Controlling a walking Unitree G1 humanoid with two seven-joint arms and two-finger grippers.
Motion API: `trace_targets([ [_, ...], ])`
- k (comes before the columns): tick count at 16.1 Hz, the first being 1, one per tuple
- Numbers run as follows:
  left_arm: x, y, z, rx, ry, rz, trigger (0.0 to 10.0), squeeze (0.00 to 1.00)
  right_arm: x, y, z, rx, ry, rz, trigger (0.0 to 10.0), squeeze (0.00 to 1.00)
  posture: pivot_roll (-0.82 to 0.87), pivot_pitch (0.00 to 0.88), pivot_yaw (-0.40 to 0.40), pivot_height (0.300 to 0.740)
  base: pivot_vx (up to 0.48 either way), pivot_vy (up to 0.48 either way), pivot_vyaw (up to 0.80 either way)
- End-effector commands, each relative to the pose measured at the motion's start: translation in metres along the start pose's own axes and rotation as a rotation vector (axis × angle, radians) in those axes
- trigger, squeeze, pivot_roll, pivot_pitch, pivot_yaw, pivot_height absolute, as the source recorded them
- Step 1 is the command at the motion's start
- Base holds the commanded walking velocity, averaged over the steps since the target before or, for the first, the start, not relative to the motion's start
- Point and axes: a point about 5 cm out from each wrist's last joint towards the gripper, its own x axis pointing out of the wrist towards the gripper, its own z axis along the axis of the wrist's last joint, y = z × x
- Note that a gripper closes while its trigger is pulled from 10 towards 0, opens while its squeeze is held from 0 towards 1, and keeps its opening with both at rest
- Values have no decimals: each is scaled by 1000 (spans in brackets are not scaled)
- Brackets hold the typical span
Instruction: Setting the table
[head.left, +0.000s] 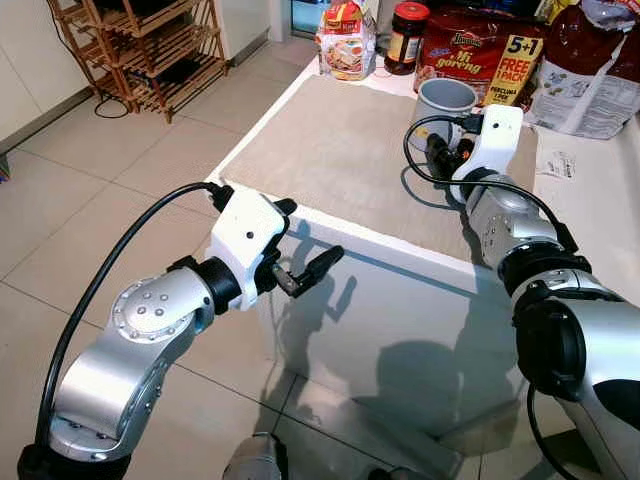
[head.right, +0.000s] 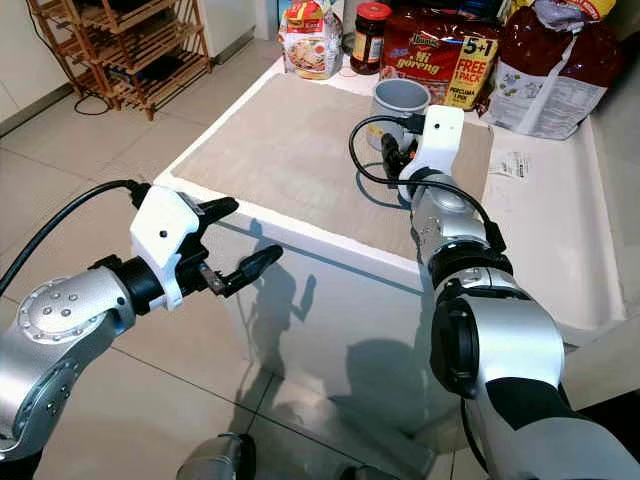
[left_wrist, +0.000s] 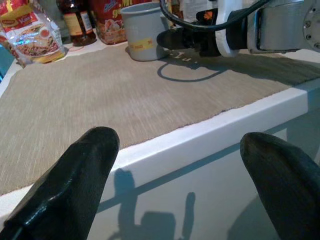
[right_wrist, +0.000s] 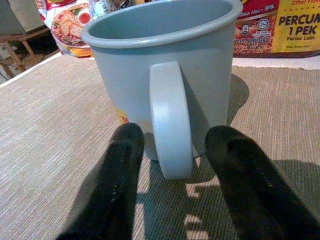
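The left gripper (head.left: 305, 268) hangs off the near edge of the white table (head.left: 400, 330), fingers spread wide and holding nothing. A beige placemat (head.left: 340, 150) covers the tabletop. At the mat's far right end a grey mug (right_wrist: 165, 85) stands upright, mouth up, its handle (right_wrist: 170, 120) turned toward the robot. The right gripper (right_wrist: 175, 155) reaches over the mat to it, its two black fingers parted and set either side of the handle, not closed on it. Food packets (head.left: 480, 55) line the far edge.
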Motion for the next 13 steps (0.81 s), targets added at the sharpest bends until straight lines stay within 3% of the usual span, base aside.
trace_targets([
  [1, 1, -3, 3, 15, -2, -29, 10000, 0, 1, -1, 6, 3, -22, 4, 0, 0, 302, 115, -9, 740, 0, 0, 0],
  [13, 10, 6, 3, 37, -12, 0, 10000, 0, 0, 1, 10, 0, -65, 49, 0, 0, 284, 64, -11, 740, 0, 0, 0],
])
